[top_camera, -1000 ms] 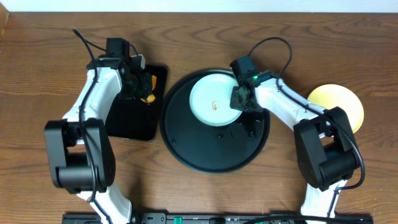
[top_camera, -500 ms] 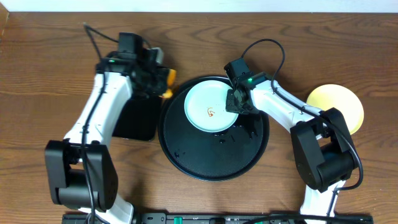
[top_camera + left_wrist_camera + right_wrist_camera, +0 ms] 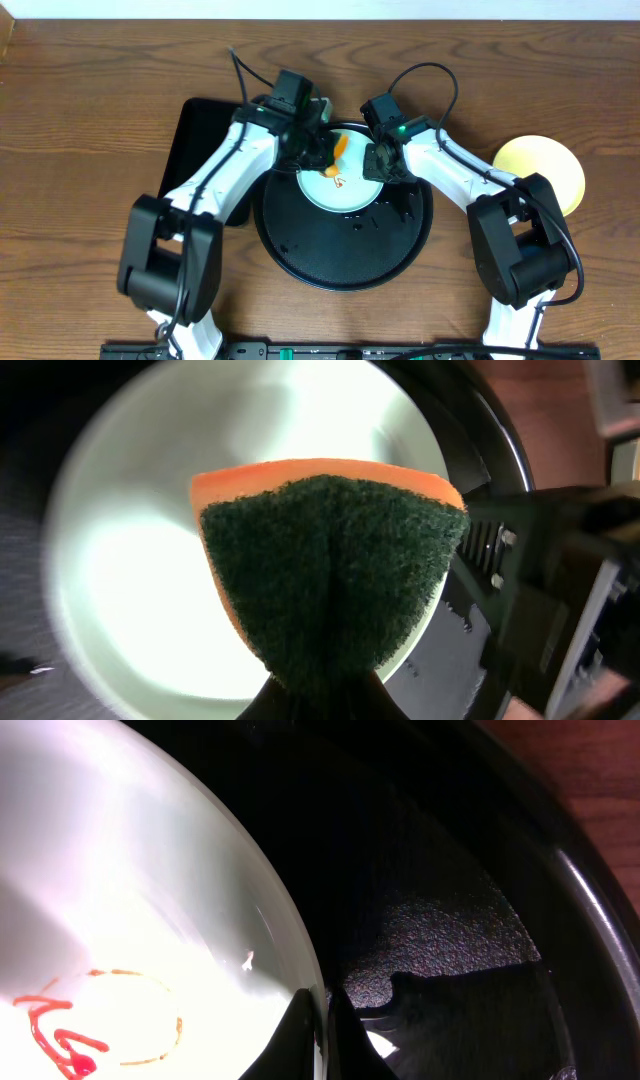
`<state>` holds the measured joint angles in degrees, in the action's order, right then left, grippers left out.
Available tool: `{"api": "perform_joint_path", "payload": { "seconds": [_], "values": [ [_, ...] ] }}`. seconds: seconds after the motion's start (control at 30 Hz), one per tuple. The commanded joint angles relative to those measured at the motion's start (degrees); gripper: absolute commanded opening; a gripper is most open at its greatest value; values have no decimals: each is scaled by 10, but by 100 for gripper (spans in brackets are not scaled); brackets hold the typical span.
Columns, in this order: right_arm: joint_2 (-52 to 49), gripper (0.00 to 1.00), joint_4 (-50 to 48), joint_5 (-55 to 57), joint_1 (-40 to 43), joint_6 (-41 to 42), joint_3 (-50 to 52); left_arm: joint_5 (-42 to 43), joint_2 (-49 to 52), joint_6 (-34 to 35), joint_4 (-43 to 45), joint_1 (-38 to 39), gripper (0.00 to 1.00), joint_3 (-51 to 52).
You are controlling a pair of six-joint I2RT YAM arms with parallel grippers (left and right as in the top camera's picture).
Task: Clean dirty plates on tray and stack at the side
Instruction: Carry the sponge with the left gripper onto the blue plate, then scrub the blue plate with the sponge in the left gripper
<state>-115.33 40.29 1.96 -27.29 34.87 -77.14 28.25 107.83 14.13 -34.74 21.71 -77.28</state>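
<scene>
The left gripper (image 3: 320,152) is clamped on the sponge (image 3: 330,560), poised over the plate (image 3: 350,195) at the tray's (image 3: 300,250) 12 o'clock, and the right gripper (image 3: 325,1025) pinches that plate's rim at 3 o'clock. Best to press the green face flat on the smear (image 3: 70,1035) near the centre and scrub in small circles while the right grip steadies it. A yellow plate (image 3: 550,165) lies off the tray at 3 o'clock

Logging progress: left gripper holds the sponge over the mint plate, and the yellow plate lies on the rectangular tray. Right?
No. The overhead view shows the yellow plate on the wooden table beside the round tray, not on the rectangular tray. The rest holds.
</scene>
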Motion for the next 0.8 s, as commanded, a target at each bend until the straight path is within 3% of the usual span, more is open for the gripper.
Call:
{"api": "perform_joint_path", "payload": {
  "seconds": [0.0, 0.43, 0.77],
  "values": [
    [-12, 1, 9, -9, -7, -7, 12, 43, 22, 68, 17, 3, 8, 6],
    [-12, 1, 9, -9, -7, -7, 12, 208, 119, 76, 87, 5, 8, 6],
    [-12, 1, 9, -9, -7, -7, 12, 208, 147, 74, 100, 7, 8, 6]
  ]
}}
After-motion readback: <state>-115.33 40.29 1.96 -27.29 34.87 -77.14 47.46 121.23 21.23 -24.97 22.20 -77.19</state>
